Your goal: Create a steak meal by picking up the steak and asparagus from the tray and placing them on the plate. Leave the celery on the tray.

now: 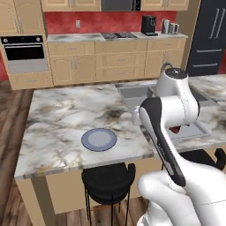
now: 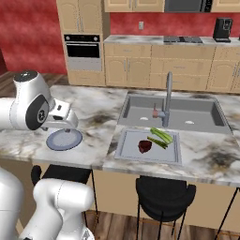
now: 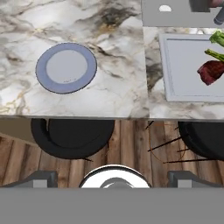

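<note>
The pincer (image 3: 113,183) hangs up high, back from the edge of the surface (image 3: 113,87), looking down. Its two dark finger tips (image 3: 41,178) stand far apart at the sides, so it is wide open, and it has hold of nothing.

Right under the pincer is the wood floor (image 3: 131,144), with two black stools (image 3: 72,135), one on each side below it.

Past the stools comes the marble surface. On it, ahead of the pincer and a bit to one side, lies the round blue-grey plate (image 3: 65,68). Nothing lies on the plate.

Ahead to the other side, well apart from the plate, is the flat grey tray (image 3: 183,65). The dark red steak (image 3: 211,72) lies on the tray. Just past the steak lie the thin dark green asparagus (image 2: 157,141) stalks, and beside them, a little farther on, the paler, thicker celery (image 2: 162,135).

Farther still, behind the tray, is the grey sink (image 2: 140,110) with its tall tap (image 2: 168,96).
</note>
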